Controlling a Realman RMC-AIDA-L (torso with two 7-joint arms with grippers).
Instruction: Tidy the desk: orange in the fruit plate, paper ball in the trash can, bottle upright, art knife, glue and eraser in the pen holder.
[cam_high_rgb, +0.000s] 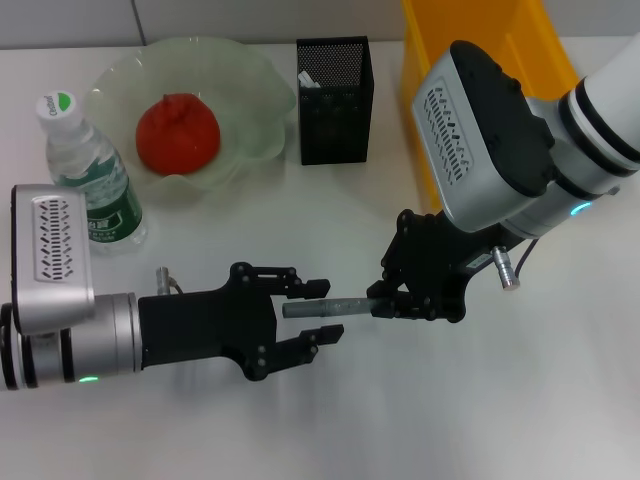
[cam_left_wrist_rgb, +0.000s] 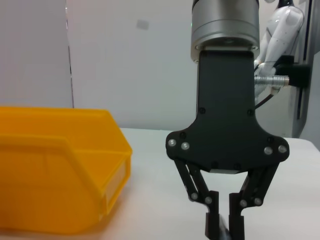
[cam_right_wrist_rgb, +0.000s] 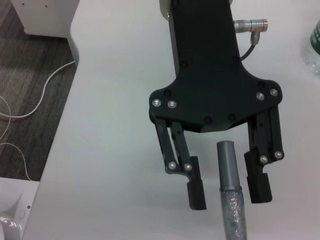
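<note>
My right gripper (cam_high_rgb: 380, 304) is shut on one end of a grey pen-shaped art knife (cam_high_rgb: 330, 308) and holds it level above the table. My left gripper (cam_high_rgb: 325, 312) is open, its fingers on either side of the knife's other end without closing on it. The right wrist view shows the knife (cam_right_wrist_rgb: 227, 165) between the left gripper's spread fingers (cam_right_wrist_rgb: 196, 190). The left wrist view shows the right gripper (cam_left_wrist_rgb: 225, 222) closed. The orange (cam_high_rgb: 177, 132) lies in the fruit plate (cam_high_rgb: 250, 90). The bottle (cam_high_rgb: 90, 180) stands upright. The pen holder (cam_high_rgb: 335, 100) stands beside the trash can (cam_high_rgb: 420, 110). The paper ball, glue and eraser are out of view.
The yellow trash can also shows in the left wrist view (cam_left_wrist_rgb: 55, 175), close behind my right arm. Something white sits inside the pen holder. In the right wrist view the table's edge (cam_right_wrist_rgb: 75, 50) drops to a floor with cables.
</note>
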